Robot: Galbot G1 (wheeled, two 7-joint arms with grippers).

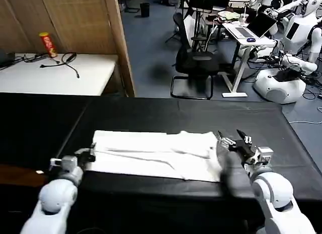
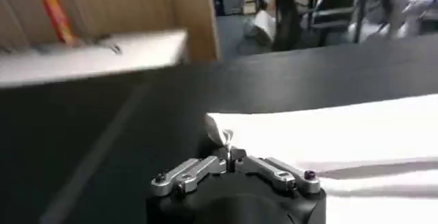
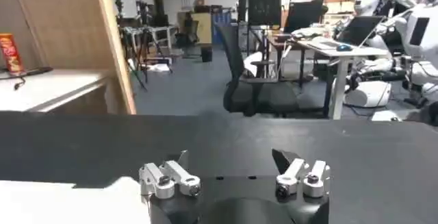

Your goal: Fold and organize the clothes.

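Note:
The white T-shirt [image 1: 156, 153] lies folded into a long band across the black table cover [image 1: 151, 113]. My left gripper [image 1: 91, 153] is at the band's left end. In the left wrist view it [image 2: 228, 151] is shut on a small raised corner of the T-shirt [image 2: 328, 136]. My right gripper [image 1: 234, 140] hovers at the band's right end. In the right wrist view it [image 3: 233, 158] stands open with only black cover between its fingers, and the T-shirt [image 3: 68, 201] lies off to one side of it.
A white table [image 1: 55, 78] with a red can [image 1: 48, 44] and cables stands behind at the left, beside a wooden partition [image 1: 80, 22]. An office chair [image 1: 193, 63], a desk with a laptop [image 1: 249, 30] and other robots are beyond the table's far edge.

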